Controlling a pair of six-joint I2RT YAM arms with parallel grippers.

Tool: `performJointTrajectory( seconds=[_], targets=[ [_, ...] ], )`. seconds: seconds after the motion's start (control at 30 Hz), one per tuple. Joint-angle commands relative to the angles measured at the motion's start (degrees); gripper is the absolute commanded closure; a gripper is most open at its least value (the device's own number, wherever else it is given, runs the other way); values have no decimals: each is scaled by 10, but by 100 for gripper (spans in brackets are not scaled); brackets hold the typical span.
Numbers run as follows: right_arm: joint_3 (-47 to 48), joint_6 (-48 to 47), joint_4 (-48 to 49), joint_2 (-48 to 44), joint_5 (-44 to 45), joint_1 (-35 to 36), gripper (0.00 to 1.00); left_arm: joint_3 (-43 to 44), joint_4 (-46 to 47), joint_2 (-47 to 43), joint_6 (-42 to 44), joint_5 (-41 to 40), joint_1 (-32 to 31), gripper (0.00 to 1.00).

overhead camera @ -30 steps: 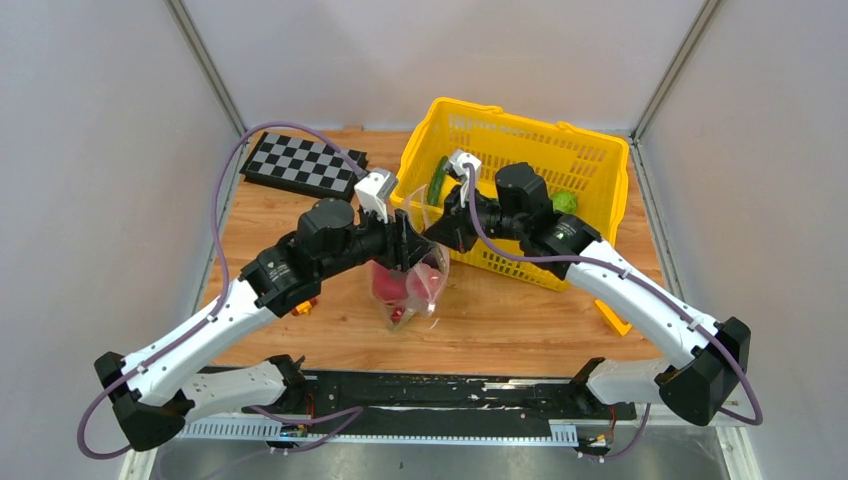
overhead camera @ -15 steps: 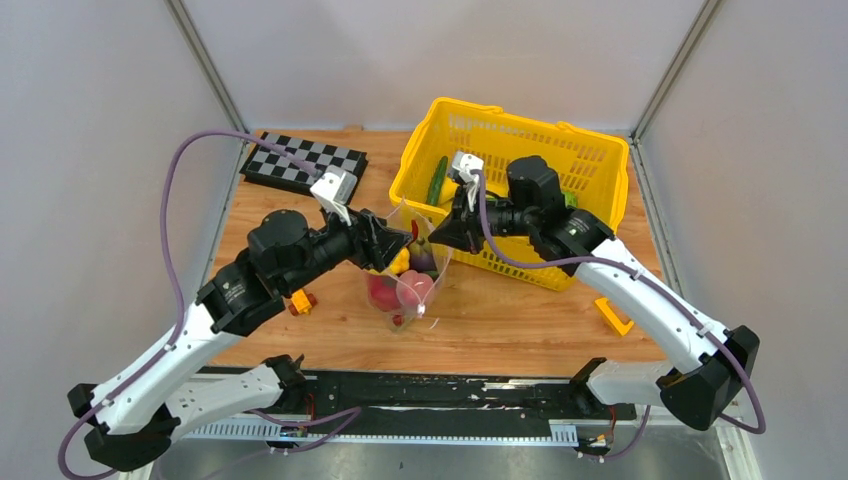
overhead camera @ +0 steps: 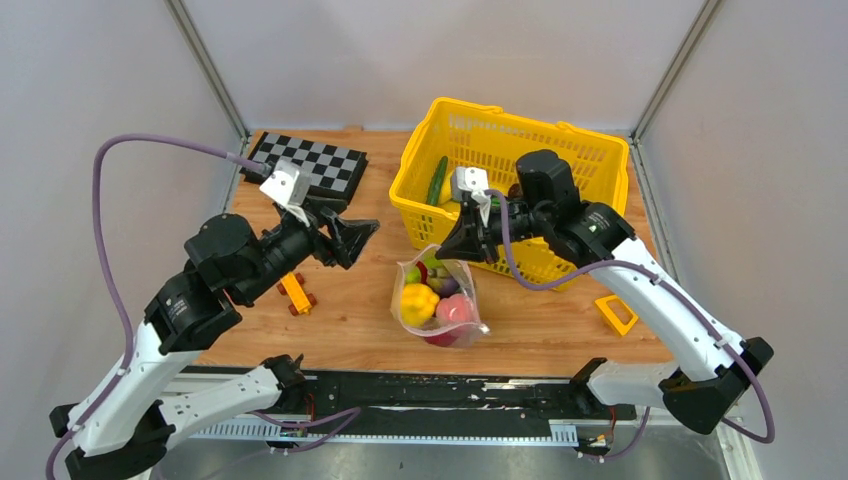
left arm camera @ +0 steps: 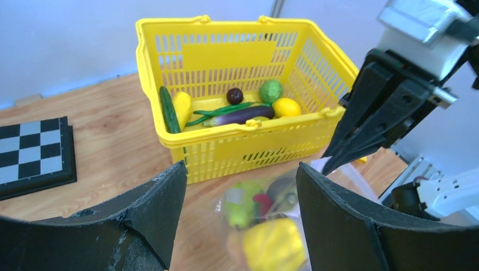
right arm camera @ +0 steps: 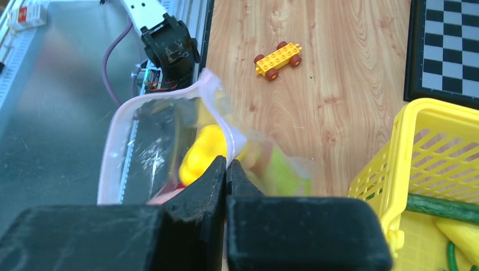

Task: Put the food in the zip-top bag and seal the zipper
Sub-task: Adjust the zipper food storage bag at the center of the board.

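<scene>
- Wooden tabletop [overhead camera: 340,335] inside a grey-walled booth, with the arm bases along its near edge.
- Zip-top bag [overhead camera: 471,296] hangs from the right gripper above the tabletop near centre. The food [overhead camera: 440,308] sits inside it: a yellow pepper [overhead camera: 418,302], a pink round piece and something green.
- Orange toy block [overhead camera: 297,293] lies loose to the left of the bag.
- Right gripper [overhead camera: 447,250] is clamped tight on the bag's rim, propping the mouth up. The zipper [right arm camera: 161,97] gapes unsealed, and its slider cannot be made out.
- Left gripper [overhead camera: 358,243] has its jaws spread wide with nothing between them, well to the left of the bag.
- Change: a second ago the left gripper was at the bag's mouth. It has since backed off leftward in stages, spreading as it went.
- The bag has also shifted right and nearer, and only the right gripper now holds it.
- Reading: the latest drop-in looks finished, and sealing has not started.
- Yellow basket [overhead camera: 425,205] beyond holds more vegetables, so more loading may follow.
- Checkerboard [overhead camera: 315,165] at the far left is unmoved.
</scene>
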Motion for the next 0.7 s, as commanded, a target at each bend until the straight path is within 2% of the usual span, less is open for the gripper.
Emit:
performJointTrajectory(
  seconds=[0.0,0.1,0.37,0.53,0.67],
  targets=[
    [41,-106,-34,-29,-56,-2,99,1,-15,17,49,33,1,22],
    [46,-155,-69,-17,-42,-3,98,-19,0,29,70,85,1,23],
    [90,-204,-125,73,14,-14,93,-84,67,61,140,225,1,26],
    [126,-217,-147,132,14,-24,92,-117,91,51,181,244,1,25],
    [139,-228,-153,151,9,-27,92,-149,121,12,206,218,1,25]
  ],
)
